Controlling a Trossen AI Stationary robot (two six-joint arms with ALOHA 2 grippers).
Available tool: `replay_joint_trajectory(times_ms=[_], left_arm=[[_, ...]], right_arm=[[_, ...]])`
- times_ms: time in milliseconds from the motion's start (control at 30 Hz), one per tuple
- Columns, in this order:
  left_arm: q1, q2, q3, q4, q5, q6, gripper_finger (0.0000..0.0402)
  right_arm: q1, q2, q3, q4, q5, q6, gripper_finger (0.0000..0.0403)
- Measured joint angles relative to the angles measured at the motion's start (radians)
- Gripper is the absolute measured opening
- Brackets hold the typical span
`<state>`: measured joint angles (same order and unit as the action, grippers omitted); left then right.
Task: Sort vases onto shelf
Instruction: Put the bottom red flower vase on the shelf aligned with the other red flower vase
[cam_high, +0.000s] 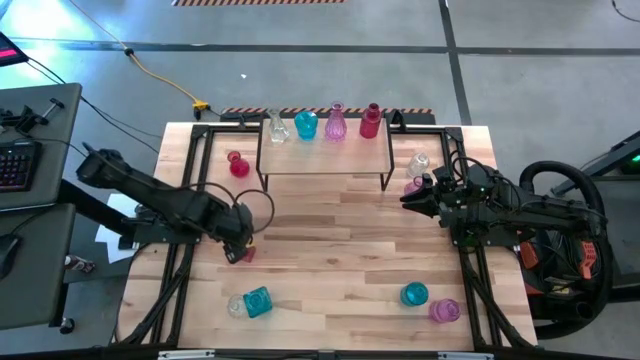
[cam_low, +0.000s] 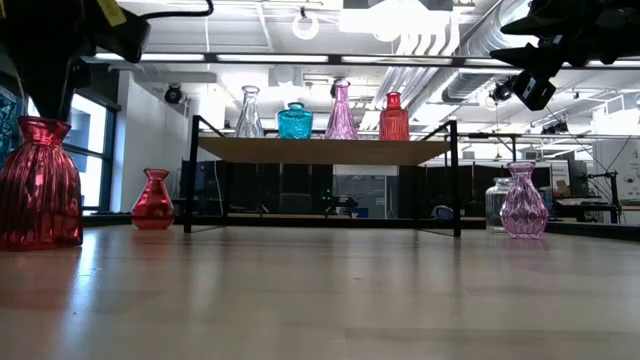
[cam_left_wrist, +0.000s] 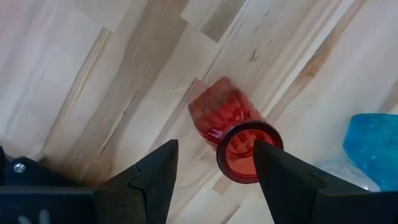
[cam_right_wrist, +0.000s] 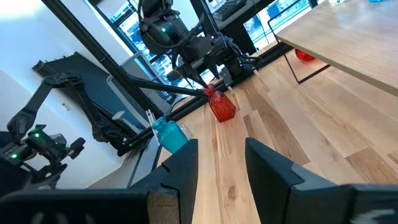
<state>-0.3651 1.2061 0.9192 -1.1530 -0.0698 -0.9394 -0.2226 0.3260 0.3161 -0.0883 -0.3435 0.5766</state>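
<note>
The wooden table (cam_high: 330, 260) carries the shelf (cam_high: 325, 150) at its far edge, its long side running left to right. Four vases stand upright in a row on the shelf top: clear (cam_high: 276, 127), teal (cam_high: 305, 125), pink (cam_high: 336, 123) and red (cam_high: 371, 121). The left arm reaches in low from the left side, and the left gripper (cam_left_wrist: 214, 171) points straight down, fingers partly open over a red vase (cam_left_wrist: 227, 127) that stands upright on the table, mouth up, not gripped. The right arm stretches in from the right edge; the right gripper (cam_right_wrist: 222, 165) hangs above the table beside the shelf's right end, fingers narrowly parted, holding nothing.
</note>
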Motion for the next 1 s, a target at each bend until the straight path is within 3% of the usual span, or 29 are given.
replay_joint_trajectory(times_ms=[400,1000], left_arm=[[-0.005,0.013,-0.061,0.056,-0.006,-0.011,0.0192],[-0.005,0.010,-0.060,0.070,0.006,0.019,0.0017]], right_arm=[[0.000,0.000,0.000,-0.001,0.000,0.000,0.0114],[0.000,0.000,0.000,-0.005,0.000,0.000,0.0114]])
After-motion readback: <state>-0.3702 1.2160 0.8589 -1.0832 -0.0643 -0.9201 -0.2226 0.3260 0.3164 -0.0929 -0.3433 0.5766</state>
